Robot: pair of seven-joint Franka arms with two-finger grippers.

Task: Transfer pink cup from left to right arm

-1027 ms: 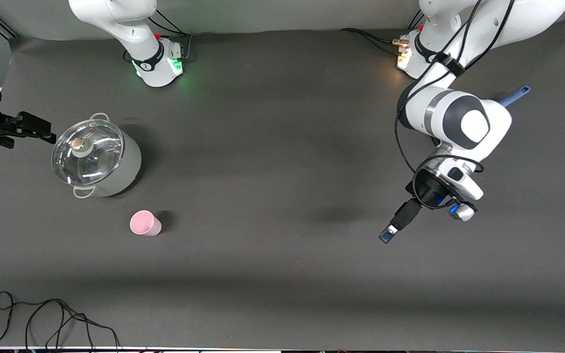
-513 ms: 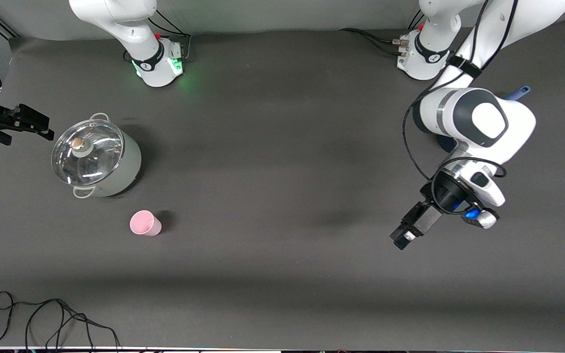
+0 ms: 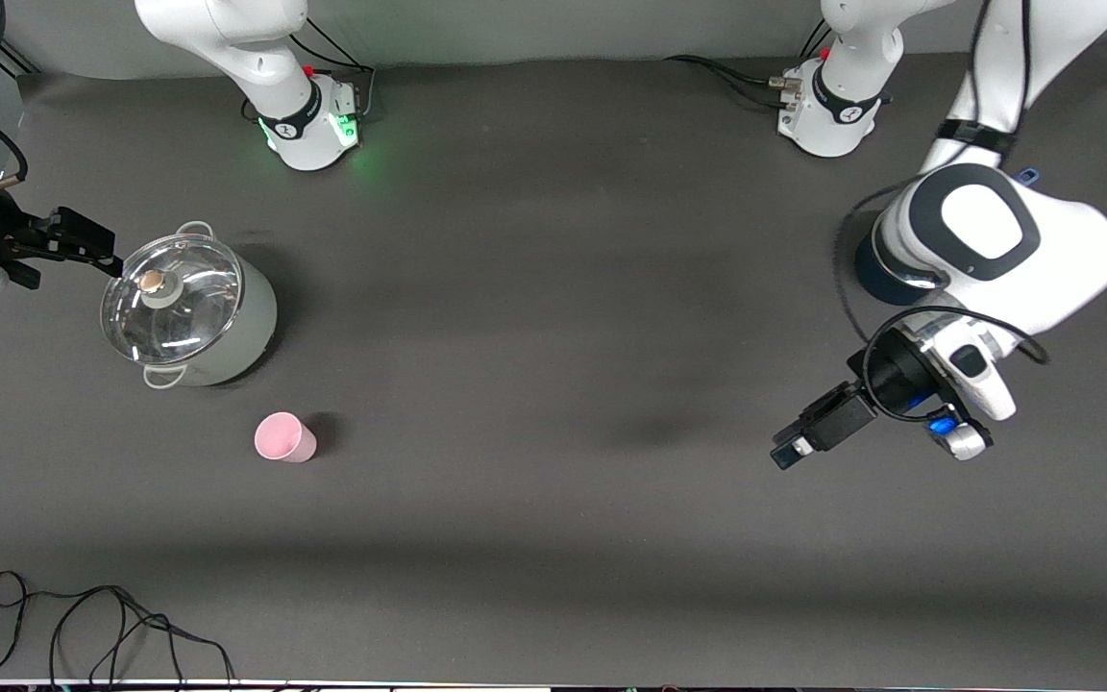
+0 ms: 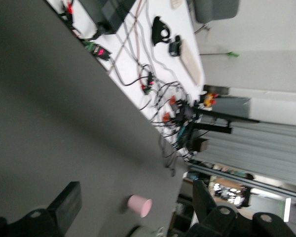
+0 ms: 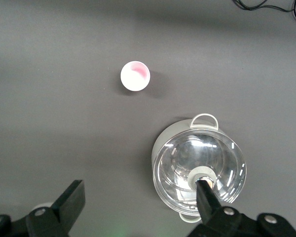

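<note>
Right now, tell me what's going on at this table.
Nothing is held yet. The small pale pink plastic cup stands upright on the dark table, nearer the front camera than the steel pot with a glass lid. The left end effector hangs open over bare table toward the left arm's end, well away from the cup. The right end effector hovers open beside the pot's lid.

Both arms up in the air, nothing held in either.

Left gripper [image 3: 788, 452] sitting right of centre in the front view, wrist bent so the open fingers [image 4: 64, 205] point toward the middle of the frame. Right gripper [image 3: 97, 252] poking in from the left edge, upper part of the frame, jaws spread wide and empty, finger [image 5: 69, 202] well apart from its twin.
</note>
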